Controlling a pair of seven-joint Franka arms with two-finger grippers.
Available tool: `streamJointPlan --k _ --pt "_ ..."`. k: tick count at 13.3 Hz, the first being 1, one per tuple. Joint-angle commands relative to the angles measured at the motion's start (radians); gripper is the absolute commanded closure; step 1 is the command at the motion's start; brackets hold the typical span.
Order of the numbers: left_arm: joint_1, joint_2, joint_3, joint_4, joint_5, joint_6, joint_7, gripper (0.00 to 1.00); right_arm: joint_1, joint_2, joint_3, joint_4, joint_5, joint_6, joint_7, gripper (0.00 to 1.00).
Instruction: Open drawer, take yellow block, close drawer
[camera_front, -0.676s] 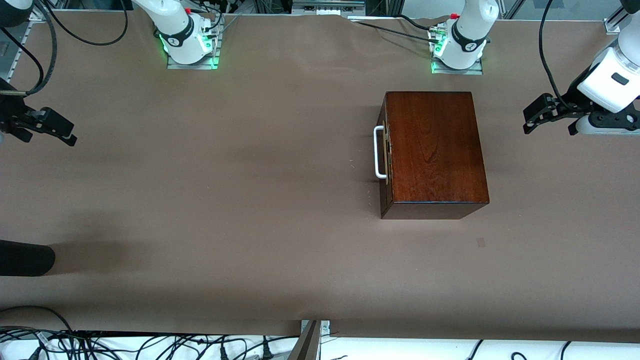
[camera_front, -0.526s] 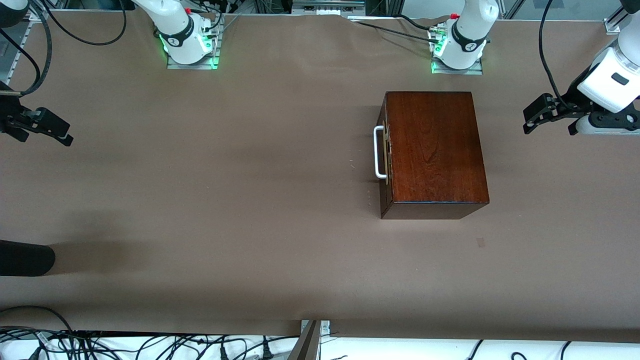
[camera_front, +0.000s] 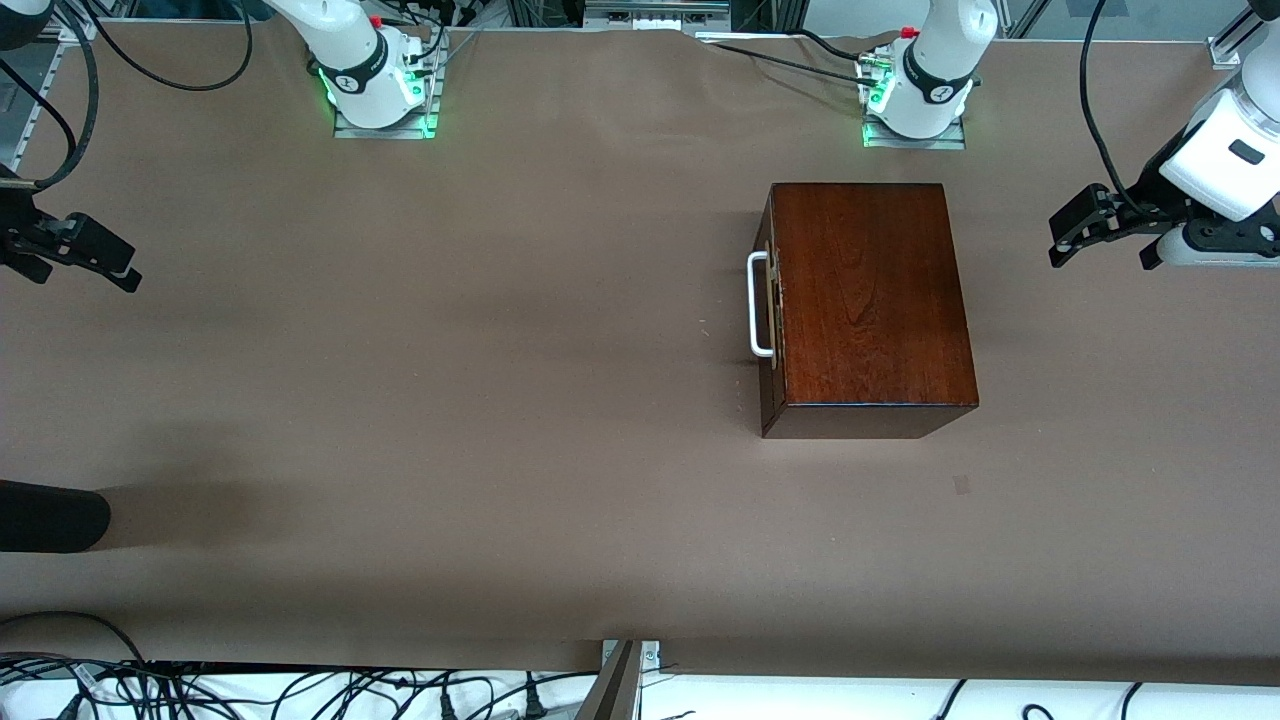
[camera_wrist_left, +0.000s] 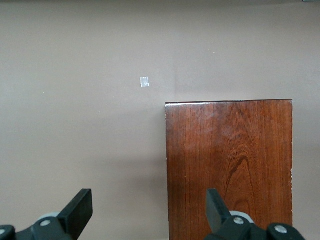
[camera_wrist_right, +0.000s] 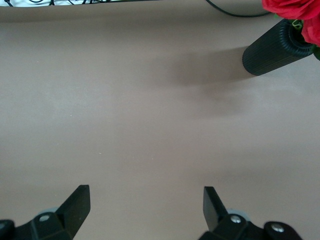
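Hanging over: the left claw (camera_front: 1105, 240) hangs above bare surface (camera_front: 500, 400) at the left arm's end, beside the box (camera_front: 870, 300), touching nothing.
Left claw state: spread wide and empty; in the left wrist view its two dark fingers (camera_wrist_left: 77, 212) stand far apart, one over bare surface, one over the box top (camera_wrist_left: 230, 160).
Right claw: the right claw (camera_front: 85, 255) is up over the right arm's end of the surface, well apart from the box.
Right claw state: spread wide and empty; the right wrist view shows its fingers (camera_wrist_right: 75, 205) parted over plain brown surface.
Drawer: the drawer (camera_front: 768, 310) sits pushed fully into the box, with its front facing the right claw and turned away from the left claw.
Handle: the white loop handle (camera_front: 758, 305) sticks out from the drawer front toward the right arm's end.
Yellow block: hidden, so I cannot tell where it lies.
Vase: a dark ribbed vase (camera_wrist_right: 272, 47) with red flowers (camera_wrist_right: 295, 12) stands upright on the surface near the right claw.
Tape: a small pale square (camera_wrist_left: 144, 82) on the surface near the box.
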Motion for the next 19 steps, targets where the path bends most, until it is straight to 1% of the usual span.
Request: streamJointPlan --k 1,7,14,19 --pt "0.008 0.001 -0.002 0.026 -0.005 -0.017 0.008 0.00 -0.003 -0.006 0.001 0.010 0.016 -0.015 -0.008 0.00" --pt "0.007 0.009 -0.009 0.029 -0.016 -0.010 0.005 0.00 -0.003 -0.004 -0.001 0.010 0.018 -0.015 -0.009 0.00" --pt "0.002 0.006 -0.021 0.032 -0.002 -0.013 0.005 0.00 -0.004 0.000 -0.001 0.010 0.018 -0.014 -0.009 0.00" --pt "0.005 -0.016 -0.032 0.028 -0.001 -0.019 0.001 0.00 -0.004 0.002 -0.001 0.009 0.018 -0.015 -0.009 0.00"
